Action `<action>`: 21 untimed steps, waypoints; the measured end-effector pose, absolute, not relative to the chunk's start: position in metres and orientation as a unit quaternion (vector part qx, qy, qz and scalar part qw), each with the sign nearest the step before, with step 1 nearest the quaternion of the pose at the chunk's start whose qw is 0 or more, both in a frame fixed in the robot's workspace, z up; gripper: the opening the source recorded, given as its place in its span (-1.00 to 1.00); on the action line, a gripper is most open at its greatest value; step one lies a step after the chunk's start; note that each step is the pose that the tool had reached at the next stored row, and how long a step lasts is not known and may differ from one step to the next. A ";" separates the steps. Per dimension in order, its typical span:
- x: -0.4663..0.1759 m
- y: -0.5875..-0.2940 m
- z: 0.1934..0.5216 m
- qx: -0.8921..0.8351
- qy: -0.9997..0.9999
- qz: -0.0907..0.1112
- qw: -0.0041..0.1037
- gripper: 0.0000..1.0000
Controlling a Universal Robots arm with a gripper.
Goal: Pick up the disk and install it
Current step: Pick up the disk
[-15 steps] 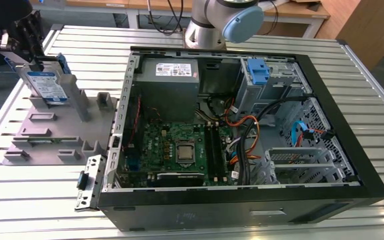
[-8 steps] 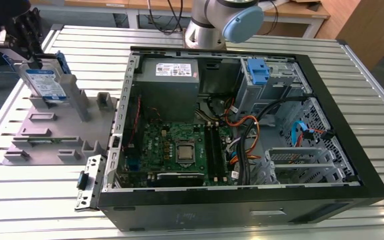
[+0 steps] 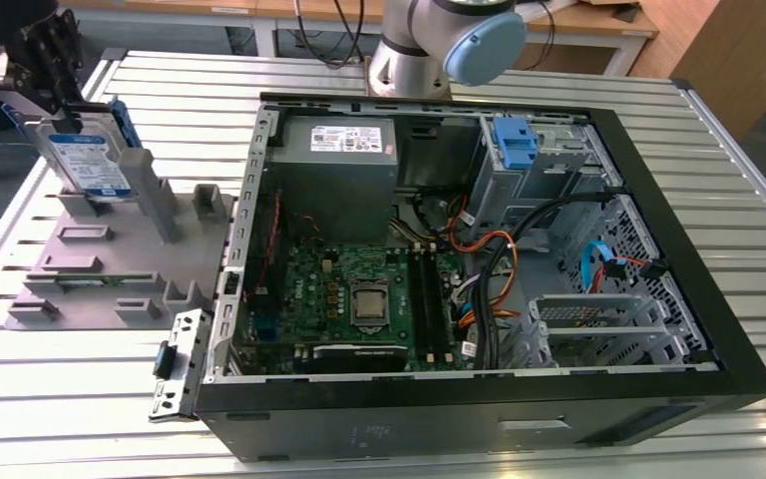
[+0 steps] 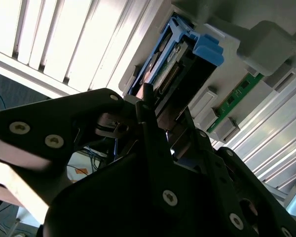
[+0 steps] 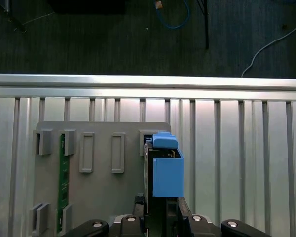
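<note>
While the gripper (image 5: 163, 210) hangs above, its fingers (image 4: 147, 116) are clamped on the upper edge of the disk (image 5: 166, 173), which stands upright in the grey holder (image 5: 103, 197) on the slatted surface (image 5: 237, 148).

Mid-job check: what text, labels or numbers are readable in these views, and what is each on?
None is readable.
White label with a blue band on the silver-grey disk in its blue plastic carrier: print too small.
White sticker on the grey metal power supply box: too small.
Pale marking on the black computer case front wall: blurred.
</note>
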State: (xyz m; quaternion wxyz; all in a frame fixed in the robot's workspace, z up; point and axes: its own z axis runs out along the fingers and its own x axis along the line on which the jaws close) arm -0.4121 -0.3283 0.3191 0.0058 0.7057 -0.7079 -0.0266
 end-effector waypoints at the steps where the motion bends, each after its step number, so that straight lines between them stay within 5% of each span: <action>1: -0.412 -0.328 0.319 0.706 -0.708 -0.027 0.006 -0.30; 21: -0.412 -0.328 0.331 0.706 -0.708 -0.028 0.008 -0.30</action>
